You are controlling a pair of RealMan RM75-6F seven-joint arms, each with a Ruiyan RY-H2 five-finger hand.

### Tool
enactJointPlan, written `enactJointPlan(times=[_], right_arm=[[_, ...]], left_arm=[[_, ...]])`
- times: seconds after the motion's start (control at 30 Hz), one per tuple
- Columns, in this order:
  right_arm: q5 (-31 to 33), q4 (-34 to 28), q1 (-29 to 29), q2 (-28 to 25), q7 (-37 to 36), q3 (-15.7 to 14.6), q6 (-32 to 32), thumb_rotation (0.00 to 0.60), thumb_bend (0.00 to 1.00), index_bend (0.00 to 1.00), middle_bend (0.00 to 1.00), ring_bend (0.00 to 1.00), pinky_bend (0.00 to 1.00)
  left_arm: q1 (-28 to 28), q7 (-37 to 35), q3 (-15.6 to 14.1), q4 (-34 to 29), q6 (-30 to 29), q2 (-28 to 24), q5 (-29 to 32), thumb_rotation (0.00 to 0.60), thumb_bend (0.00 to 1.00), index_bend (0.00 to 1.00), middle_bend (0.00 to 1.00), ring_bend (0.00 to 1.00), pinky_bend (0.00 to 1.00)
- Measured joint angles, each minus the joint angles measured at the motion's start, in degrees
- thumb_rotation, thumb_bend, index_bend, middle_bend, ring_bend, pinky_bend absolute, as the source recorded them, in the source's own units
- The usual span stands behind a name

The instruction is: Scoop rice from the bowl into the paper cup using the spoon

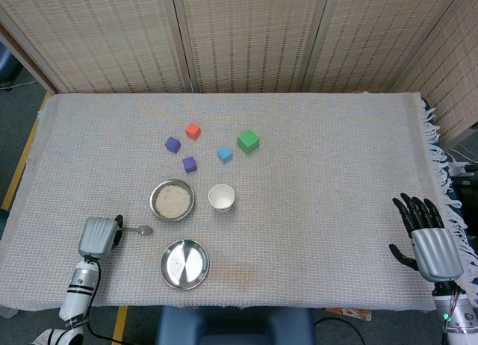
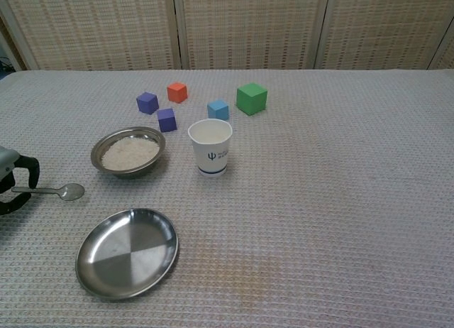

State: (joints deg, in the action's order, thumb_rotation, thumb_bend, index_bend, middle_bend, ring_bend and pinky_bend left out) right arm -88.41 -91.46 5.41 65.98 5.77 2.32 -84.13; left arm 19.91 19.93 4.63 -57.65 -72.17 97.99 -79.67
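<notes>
A steel bowl of rice (image 1: 172, 200) (image 2: 129, 152) stands left of centre, with a white paper cup (image 1: 221, 197) (image 2: 210, 148) upright just to its right. The metal spoon (image 1: 137, 229) (image 2: 54, 191) sits level near the front left, bowl end pointing right. My left hand (image 1: 99, 236) (image 2: 14, 186) grips its handle, fingers curled around it. At the table's far right edge my right hand (image 1: 426, 240) is open with its dark fingers spread, holding nothing; the chest view does not show it.
An empty steel plate (image 1: 184, 263) (image 2: 128, 252) lies in front of the rice bowl. Behind bowl and cup are several small cubes: two purple (image 1: 172, 144) (image 1: 190, 163), one red (image 1: 193, 131), one blue (image 1: 224, 153), one green (image 1: 248, 141). A woven cloth (image 1: 328, 181) covers the table.
</notes>
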Motion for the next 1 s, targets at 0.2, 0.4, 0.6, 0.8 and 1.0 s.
enactJointPlan(times=[0.2,0.4,0.6,0.8,1.0], right_arm=[[-0.1,-0.1,-0.1,-0.1,-0.1,0.0,-0.2,0.6,0.15,0.0,0.0,0.0,0.0],[-0.4,-0.2,0.0,-0.2,-0.2,-0.1,-0.2,0.6,0.15,0.0,0.0,0.0,0.0],[-0.6,-0.2,0.0,-0.4,-0.3,-0.1,-0.3,0.6,0.15,0.0,0.0,0.0,0.0],[-0.4,-0.2,0.0,-0.5,-0.5,0.0,-0.3,0.6,0.15,0.0,0.0,0.0,0.0],[-0.4,-0.2,0.0,-0.7,-0.3,-0.1,-0.1,0.6,0.15,0.0,0.0,0.0,0.0]], left_arm=[[0.1,1.8,0.2,-2.7,-0.4,-1.2,0.0,0.6,0.41,0.63,1.0,1.0,1.0],[1.2,7.8,1.4,-7.0,-1.1,-2.7,0.1,0.6,0.41,0.62,1.0,1.0,1.0],[3.3,18.2,3.5,-13.4,-0.8,-4.8,1.4,0.6,0.41,0.61,1.0,1.0,1.0],[6.6,28.7,6.7,-19.9,0.5,-6.8,5.1,0.6,0.41,0.6,1.0,1.0,1.0],[10.4,35.8,8.9,-23.6,2.2,-7.2,9.3,0.6,0.41,0.59,1.0,1.0,1.0]])
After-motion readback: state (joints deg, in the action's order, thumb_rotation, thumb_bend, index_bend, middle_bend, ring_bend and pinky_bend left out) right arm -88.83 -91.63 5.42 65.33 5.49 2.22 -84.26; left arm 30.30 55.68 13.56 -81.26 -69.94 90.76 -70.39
